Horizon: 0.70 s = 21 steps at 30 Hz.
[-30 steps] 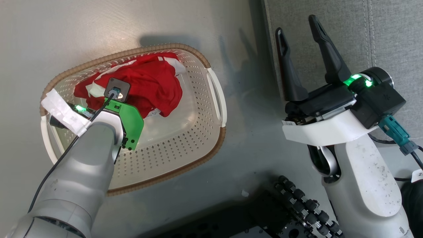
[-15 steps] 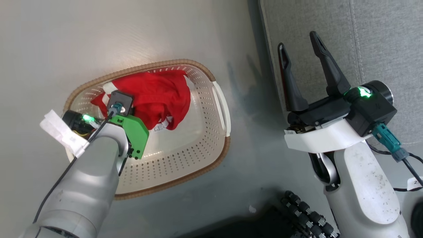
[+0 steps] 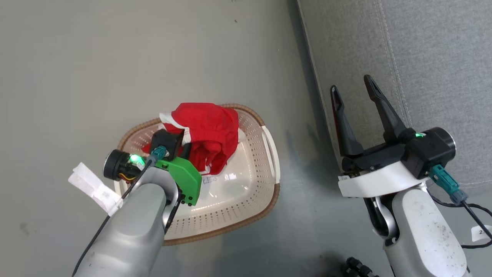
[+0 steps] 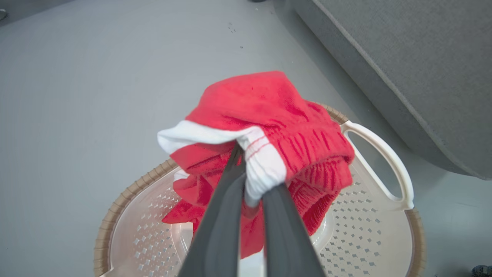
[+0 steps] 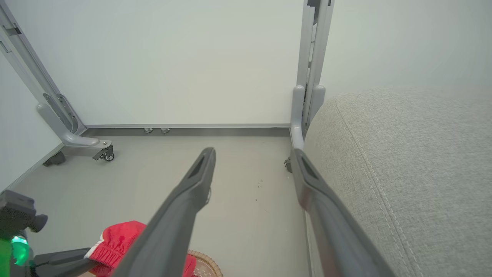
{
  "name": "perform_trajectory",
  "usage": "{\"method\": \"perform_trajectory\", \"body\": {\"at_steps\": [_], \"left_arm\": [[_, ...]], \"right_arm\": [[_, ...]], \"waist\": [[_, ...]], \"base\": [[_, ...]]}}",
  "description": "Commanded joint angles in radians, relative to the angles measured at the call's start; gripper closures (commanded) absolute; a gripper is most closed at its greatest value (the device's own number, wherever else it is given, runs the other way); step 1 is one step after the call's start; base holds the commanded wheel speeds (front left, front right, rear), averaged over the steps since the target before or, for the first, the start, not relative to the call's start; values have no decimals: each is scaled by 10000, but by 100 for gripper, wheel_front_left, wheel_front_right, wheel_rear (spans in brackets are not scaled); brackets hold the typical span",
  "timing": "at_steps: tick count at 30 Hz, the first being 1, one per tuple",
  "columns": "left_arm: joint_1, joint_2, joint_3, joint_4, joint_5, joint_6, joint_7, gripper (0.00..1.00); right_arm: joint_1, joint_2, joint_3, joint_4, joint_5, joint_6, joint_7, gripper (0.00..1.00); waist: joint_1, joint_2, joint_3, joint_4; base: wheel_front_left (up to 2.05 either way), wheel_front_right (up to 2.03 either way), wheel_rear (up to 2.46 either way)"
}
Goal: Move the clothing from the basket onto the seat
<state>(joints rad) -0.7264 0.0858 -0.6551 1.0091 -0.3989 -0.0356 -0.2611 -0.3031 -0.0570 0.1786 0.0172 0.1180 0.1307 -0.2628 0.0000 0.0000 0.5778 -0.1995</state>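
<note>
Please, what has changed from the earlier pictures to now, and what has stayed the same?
The left end effector, shut on the clothing, has risen; the clothing, earlier spread in the basket, now hangs from it in a bunch. The head camera has shifted too. The grip is unchanged, the basket stays on the floor, and the right end effector stays open and empty beside the seat.

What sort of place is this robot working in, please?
Probably an indoor test room staged like a home: a large grey fabric-upholstered seat, a cream perforated plastic laundry basket with red-and-white clothing on grey floor, and a grey metal frame on castors by a plain white wall.
</note>
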Motion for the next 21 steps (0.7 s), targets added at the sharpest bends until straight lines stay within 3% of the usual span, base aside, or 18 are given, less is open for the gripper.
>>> {"method": "perform_trajectory", "body": {"at_steps": [1,12,21], "left_arm": [[297,86,102,-332,3,13,-55,100],[1814,266,928,-3198,210,121,-49,100],[2880,363,1958,-6404,572,246,-48,100]], "right_arm": [[241,-103,-62,44,-14,1,-31,0],[1194,-214,-295,363,27,1,-1,0],[1873,-261,-266,355,193,1,332,0]], "waist": [[0,0,-1055,531],[0,0,-2715,1036],[0,0,-3966,1314]], "base": [[0,0,0],[0,0,0],[0,0,0]]}}
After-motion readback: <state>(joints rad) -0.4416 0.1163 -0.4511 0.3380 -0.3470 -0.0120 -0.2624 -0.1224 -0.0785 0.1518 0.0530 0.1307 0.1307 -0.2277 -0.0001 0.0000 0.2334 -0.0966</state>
